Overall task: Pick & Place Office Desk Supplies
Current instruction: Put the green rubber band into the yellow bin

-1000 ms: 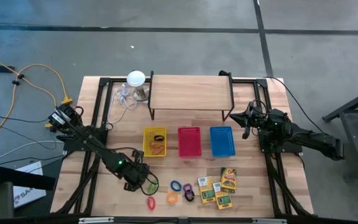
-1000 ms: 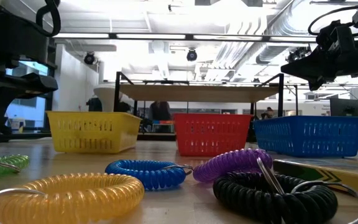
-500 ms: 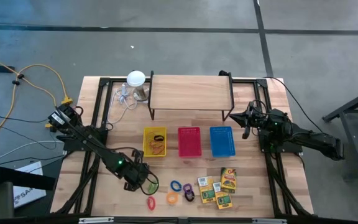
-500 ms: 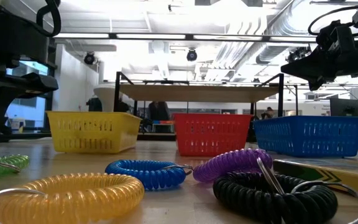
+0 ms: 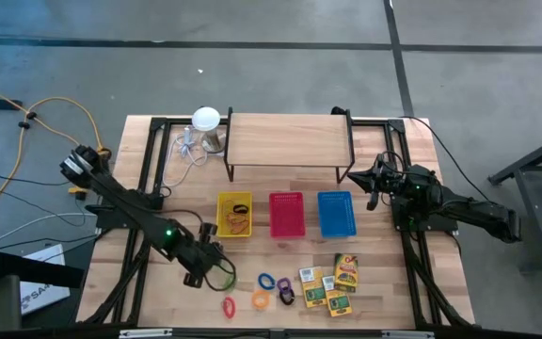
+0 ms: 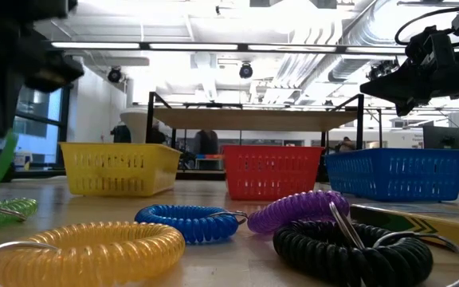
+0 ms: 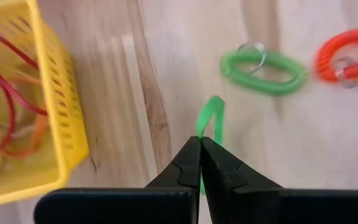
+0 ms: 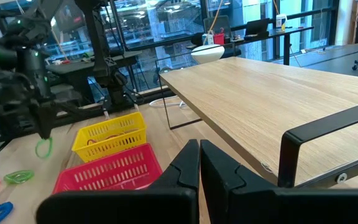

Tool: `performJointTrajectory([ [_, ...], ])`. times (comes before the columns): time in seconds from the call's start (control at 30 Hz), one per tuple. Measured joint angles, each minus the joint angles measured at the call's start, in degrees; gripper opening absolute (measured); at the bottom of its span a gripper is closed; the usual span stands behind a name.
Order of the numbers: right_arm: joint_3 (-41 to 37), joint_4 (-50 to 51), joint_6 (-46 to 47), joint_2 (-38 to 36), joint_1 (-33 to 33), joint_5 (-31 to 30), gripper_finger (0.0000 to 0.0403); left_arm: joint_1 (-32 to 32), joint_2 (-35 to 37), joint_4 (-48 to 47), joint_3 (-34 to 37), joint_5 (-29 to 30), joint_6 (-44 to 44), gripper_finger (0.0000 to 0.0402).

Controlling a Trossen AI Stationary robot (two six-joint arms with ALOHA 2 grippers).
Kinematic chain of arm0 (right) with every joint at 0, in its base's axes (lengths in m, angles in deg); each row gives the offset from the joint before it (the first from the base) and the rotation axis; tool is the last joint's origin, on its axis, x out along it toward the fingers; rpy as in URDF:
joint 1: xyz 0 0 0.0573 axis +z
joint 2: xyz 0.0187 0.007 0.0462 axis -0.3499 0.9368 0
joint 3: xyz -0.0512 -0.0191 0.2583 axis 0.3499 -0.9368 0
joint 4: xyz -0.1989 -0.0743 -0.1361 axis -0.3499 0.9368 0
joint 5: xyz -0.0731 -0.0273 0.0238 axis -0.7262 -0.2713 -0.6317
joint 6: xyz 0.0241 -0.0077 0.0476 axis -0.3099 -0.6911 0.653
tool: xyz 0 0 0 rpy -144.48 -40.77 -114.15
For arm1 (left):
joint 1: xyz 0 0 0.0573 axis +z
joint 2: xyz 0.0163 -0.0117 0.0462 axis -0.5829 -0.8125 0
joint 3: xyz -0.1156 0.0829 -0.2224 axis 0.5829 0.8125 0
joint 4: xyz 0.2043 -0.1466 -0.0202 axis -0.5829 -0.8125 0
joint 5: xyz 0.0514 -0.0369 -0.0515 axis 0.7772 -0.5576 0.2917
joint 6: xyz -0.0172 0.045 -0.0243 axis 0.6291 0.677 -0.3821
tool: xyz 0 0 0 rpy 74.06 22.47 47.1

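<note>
My left gripper [image 7: 201, 144] is shut on a thin green rubber band [image 7: 210, 118] above the table's near left part, near side of the yellow basket [image 5: 234, 215], which holds red and orange bands [image 7: 5, 106]. A green coil ring [image 7: 263, 71] and a red one [image 7: 347, 56] lie flat on the wood beyond it. Yellow [image 6: 94, 251], blue [image 6: 190, 223], purple [image 6: 297, 211] and black [image 6: 349, 251] coil rings lie nearby, with small yellow-and-green card boxes [image 5: 329, 282] to their right. My right gripper [image 8: 199, 149] waits shut at the table's right, level, beside the shelf [image 5: 288, 141]. My left gripper pinches the green rubber band between its two shut fingers, with a short loop of the band [image 7: 206, 127] sticking out past the fingertips. The fingers slant down from the table's left. The band hangs slack below the gripper [image 8: 42, 148], clear of the table.
A red basket [image 5: 287, 214] and a blue basket [image 5: 336, 214] stand in a row to the right of the yellow one. The wooden shelf on black legs spans the far middle. A white round-topped object with a cable [image 5: 205, 120] sits at the far left.
My left gripper has gone up, still shut, taking the green rubber band with it; the band now hangs clear of the table. The green coil ring has stayed on the wood.
</note>
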Motion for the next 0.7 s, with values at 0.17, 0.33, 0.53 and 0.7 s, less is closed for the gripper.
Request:
performJointTrajectory([
  [0.17, 0.01, 0.00, 0.02, -0.01, 0.02, 0.00, 0.0002, -0.04, 5.25, 0.05, -0.02, 0.72, 2.26, 0.0001],
  [0.33, 0.00, 0.00, 0.01, -0.01, 0.01, 0.00, 0.0002, -0.02, 7.19, -0.39, -0.02, 3.14, 3.43, 0.0001],
  [0.53, -0.01, 0.00, 0.00, 0.01, 0.02, -0.01, 0.0002, 1.01, 7.17, -1.03, -0.02, 3.14, 3.39, 0.0001],
  [0.7, 0.00, 0.00, 0.00, -0.01, 0.02, 0.00, 0.0002, 3.39, 7.17, -1.06, -0.02, 3.12, 4.64, 0.0001],
])
